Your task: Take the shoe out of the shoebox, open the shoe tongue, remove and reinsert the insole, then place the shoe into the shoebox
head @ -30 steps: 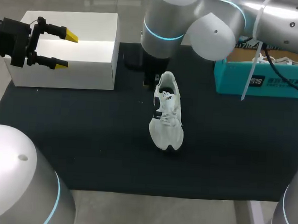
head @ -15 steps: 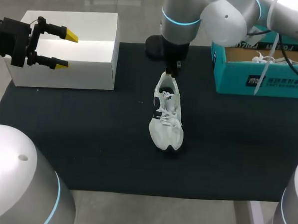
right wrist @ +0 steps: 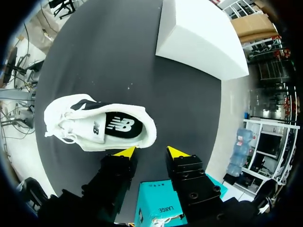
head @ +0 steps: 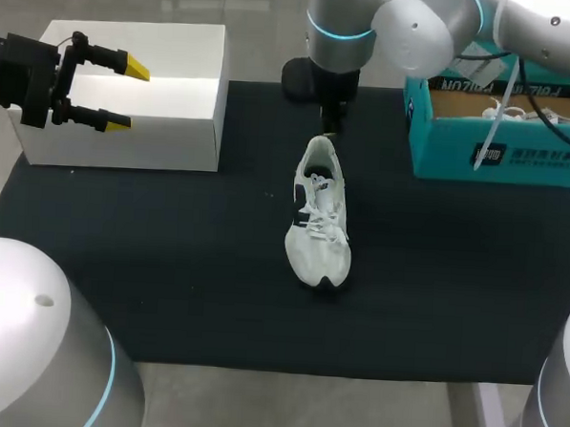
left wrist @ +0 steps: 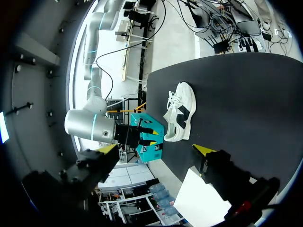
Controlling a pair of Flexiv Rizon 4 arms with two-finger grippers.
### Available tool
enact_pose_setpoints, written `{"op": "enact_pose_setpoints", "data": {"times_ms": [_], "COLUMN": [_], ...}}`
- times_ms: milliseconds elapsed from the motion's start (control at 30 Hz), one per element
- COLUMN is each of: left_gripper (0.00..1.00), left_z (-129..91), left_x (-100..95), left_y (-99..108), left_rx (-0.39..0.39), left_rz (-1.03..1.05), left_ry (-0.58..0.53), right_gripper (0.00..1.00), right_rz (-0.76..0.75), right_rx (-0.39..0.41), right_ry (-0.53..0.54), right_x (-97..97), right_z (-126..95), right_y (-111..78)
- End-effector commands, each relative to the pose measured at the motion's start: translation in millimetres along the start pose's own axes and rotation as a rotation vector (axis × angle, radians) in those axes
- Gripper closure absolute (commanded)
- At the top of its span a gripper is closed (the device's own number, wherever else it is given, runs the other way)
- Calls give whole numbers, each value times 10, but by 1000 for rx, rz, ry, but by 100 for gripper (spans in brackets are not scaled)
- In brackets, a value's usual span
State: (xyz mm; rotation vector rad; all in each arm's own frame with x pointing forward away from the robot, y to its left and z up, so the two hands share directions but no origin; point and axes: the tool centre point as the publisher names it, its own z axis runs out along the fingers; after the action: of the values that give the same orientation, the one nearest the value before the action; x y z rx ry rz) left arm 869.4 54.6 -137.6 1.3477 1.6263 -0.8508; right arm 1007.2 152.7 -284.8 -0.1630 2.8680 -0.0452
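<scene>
Dark matting covers the desk (head: 168,265), and the white shoe (head: 318,215) stands on its sole at the desk's middle, toe toward the near edge, heel toward the far edge. Over the last second the right claw (right wrist: 150,152) has moved from the heel's left side to a position just beyond the heel, toward the far edge. Its yellow fingers are spread with nothing between them, so the shoe is released; it has not shifted. Removal from the teal shoebox (head: 498,153), near the far right corner, therefore appears complete, and opening the tongue (right wrist: 94,128) is judged the next step. Shoe condition: upright, laces (head: 314,207) loose, black insole (right wrist: 120,125) visible in the opening. The left claw (head: 127,94) hangs spread and empty over the white box (head: 165,135) at the far left corner, unchanged.
</scene>
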Motion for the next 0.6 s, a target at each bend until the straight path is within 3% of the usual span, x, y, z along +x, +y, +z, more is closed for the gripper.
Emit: {"op": "enact_pose_setpoints", "data": {"times_ms": [33, 500, 600], "left_gripper": [0, 0, 0], "left_z": [2, 2, 2], "left_x": [-2, -2, -2], "left_y": [1, 1, 1], "left_rx": [0, 0, 0], "left_rz": [0, 0, 0], "left_ry": [3, 3, 3], "right_gripper": [57, 49, 43], "right_rz": [-7, -23, -21], "right_rx": [11, 2, 15], "right_ry": [33, 131, 141], "right_x": [-123, 1, 6], "right_z": [123, 737, 821], "right_y": [35, 138, 108]}}
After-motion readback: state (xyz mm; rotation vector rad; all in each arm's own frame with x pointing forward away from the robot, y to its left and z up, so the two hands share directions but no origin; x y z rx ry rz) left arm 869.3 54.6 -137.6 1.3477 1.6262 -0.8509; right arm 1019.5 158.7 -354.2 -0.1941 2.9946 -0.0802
